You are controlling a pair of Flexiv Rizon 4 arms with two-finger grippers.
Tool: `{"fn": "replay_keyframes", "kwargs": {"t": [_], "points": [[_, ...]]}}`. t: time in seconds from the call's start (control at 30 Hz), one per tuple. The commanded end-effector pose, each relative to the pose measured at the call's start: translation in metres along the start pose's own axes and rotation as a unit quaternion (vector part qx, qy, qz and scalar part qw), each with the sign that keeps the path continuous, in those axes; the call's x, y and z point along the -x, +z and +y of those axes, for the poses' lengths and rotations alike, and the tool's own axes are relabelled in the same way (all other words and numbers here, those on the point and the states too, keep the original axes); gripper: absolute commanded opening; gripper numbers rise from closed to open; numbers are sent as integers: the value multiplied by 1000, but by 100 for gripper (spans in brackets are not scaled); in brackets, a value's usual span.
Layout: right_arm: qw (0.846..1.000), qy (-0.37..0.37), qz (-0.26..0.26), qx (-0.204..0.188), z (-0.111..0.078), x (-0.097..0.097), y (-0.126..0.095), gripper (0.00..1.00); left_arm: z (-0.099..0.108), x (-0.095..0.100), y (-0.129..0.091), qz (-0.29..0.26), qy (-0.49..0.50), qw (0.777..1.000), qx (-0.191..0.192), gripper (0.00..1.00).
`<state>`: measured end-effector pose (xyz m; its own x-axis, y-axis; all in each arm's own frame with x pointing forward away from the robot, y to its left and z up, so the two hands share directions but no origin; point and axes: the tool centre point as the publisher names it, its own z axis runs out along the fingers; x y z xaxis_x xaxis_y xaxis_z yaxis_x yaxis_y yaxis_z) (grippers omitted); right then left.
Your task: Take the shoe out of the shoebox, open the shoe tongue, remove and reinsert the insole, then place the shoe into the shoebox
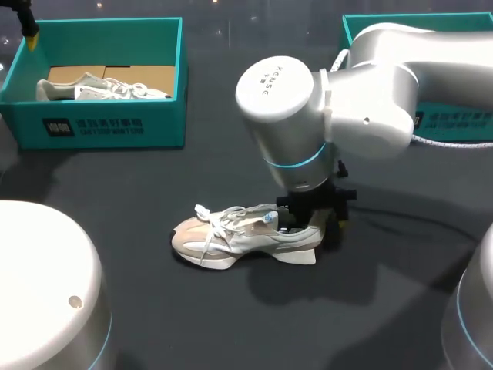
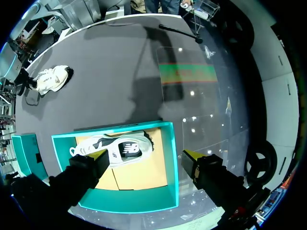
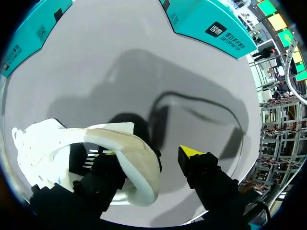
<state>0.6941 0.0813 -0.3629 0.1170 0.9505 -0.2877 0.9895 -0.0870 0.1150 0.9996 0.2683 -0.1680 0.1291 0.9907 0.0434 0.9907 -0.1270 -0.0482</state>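
The right claw [image 3: 148,154] stands apart, clamped on nothing. One black, yellow-tipped finger sits down inside the heel opening of the shoe [image 1: 231,235]. The other finger is outside, behind the heel, with a gap, so the padded heel wall runs between them. The shoe stands on its sole on the dark matte table [image 1: 231,331], toe pointing away from the claw. It has beige suede-like panels over pale mesh, loose white laces and a thick white wedge sole. Right above the claw hangs the right arm [image 1: 347,92], a fat, smooth silver joint with a blue ring, its wrist turned down at a slight tilt. Ahead of the claw the thin shadow of a cable [image 3: 192,103] curls across the table. Beyond the shadow is the other box [image 3: 206,24], teal, with a dark label of pale print on its side. Well apart from all this, the left claw [image 2: 144,154] is also spread wide and holds nothing. It points down over the teal shoebox [image 2: 171,158], where a white shoe [image 2: 129,148] with a black logo patch lies on a brown cardboard floor.
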Motion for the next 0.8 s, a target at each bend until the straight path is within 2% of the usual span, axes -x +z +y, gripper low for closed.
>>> {"fn": "replay_keyframes", "kwargs": {"t": [0.03, 0.27, 0.33, 0.37, 0.4, 0.43, 0.8], "points": [[1000, -7, 12, 2, 0, 8, -10, 100, -1, -1, 0, 0, 1, 1000, 1, 100], [993, -69, 96, 29, 1, 25, -50, 100, -1, -1, 0, 0, 1, 1000, 1, 100], [980, -119, 155, 44, 1, 30, -63, 100, -1, -1, 0, 0, 1, 1000, 1, 100], [965, -161, 201, 56, 1, 33, -69, 100, -1, -1, 0, 0, 1, 1000, 1, 100], [956, -186, 219, 64, 1, 35, -71, 100, -1, -1, 0, 0, 1, 1000, 1, 100], [953, -214, 203, 69, 1, 37, -74, 100, -1, -1, 0, 0, 1, 1000, 1, 100], [953, -214, 203, 69, 1, 37, -74, 100, -1, -1, 0, 0, 1, 1000, 1, 100]]}}
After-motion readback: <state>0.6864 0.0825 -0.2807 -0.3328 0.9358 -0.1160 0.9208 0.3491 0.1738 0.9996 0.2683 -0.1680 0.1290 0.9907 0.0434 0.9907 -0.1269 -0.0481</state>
